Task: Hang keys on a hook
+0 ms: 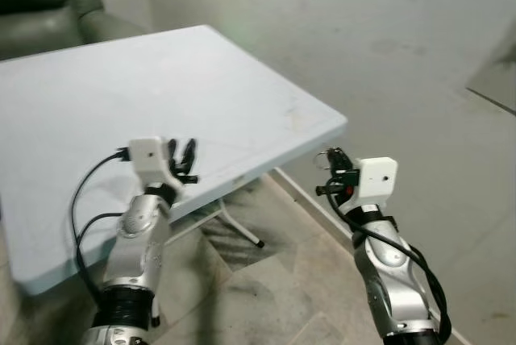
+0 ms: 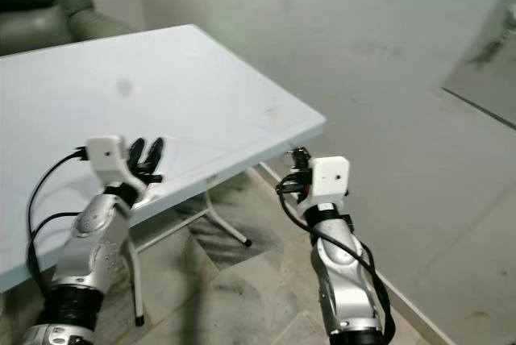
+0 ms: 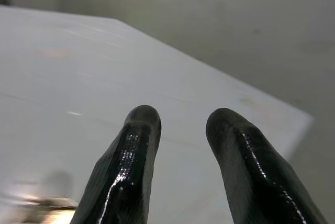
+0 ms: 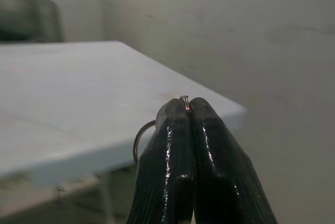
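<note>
The right gripper (image 4: 188,110) is raised off the corner of the pale folding table (image 1: 242,95), beside the grey wall (image 1: 387,55), its fingers pressed together on a thin metal key ring (image 4: 140,139); any keys on it are hidden. The left gripper (image 3: 180,124) hovers over the tabletop near its front edge, fingers apart and holding nothing
</note>
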